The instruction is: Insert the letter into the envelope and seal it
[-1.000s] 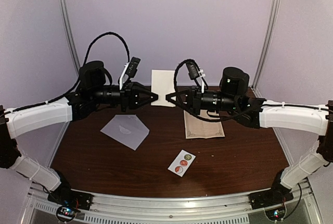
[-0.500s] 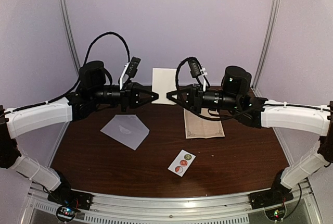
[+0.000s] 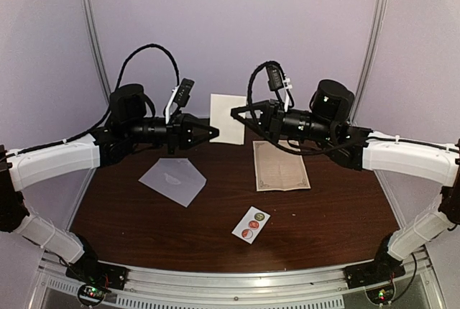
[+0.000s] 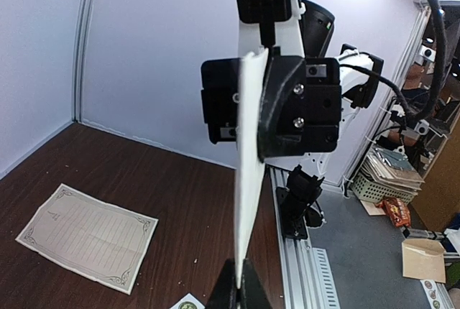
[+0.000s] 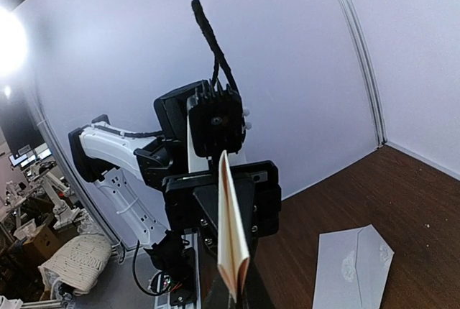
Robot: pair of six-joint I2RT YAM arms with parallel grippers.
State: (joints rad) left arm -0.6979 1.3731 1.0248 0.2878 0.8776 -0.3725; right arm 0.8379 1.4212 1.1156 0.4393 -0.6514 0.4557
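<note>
A folded cream sheet, the letter (image 3: pixel 228 118), hangs upright above the back of the table, edge-on in both wrist views (image 4: pixel 248 180) (image 5: pixel 228 230). My left gripper (image 3: pixel 214 131) (image 4: pixel 239 280) is shut on its lower left edge. From the other side, my right gripper (image 3: pixel 234 113) (image 5: pixel 233 296) is shut on its fold, higher up. The two grippers face each other tip to tip. The pale grey envelope (image 3: pixel 172 181) (image 5: pixel 352 266) lies flat on the table at the left, below the left arm, with its flap open.
A flat lined sheet with an ornate border (image 3: pixel 281 166) (image 4: pixel 86 236) lies right of centre. A small white strip of round stickers (image 3: pixel 251 224) lies near the front middle. The table's metal rail (image 3: pixel 230 280) runs along the near edge.
My right gripper has risen and tilted upward, its tip now higher on the sheet's right edge. The left arm and the things on the table have stayed put.
</note>
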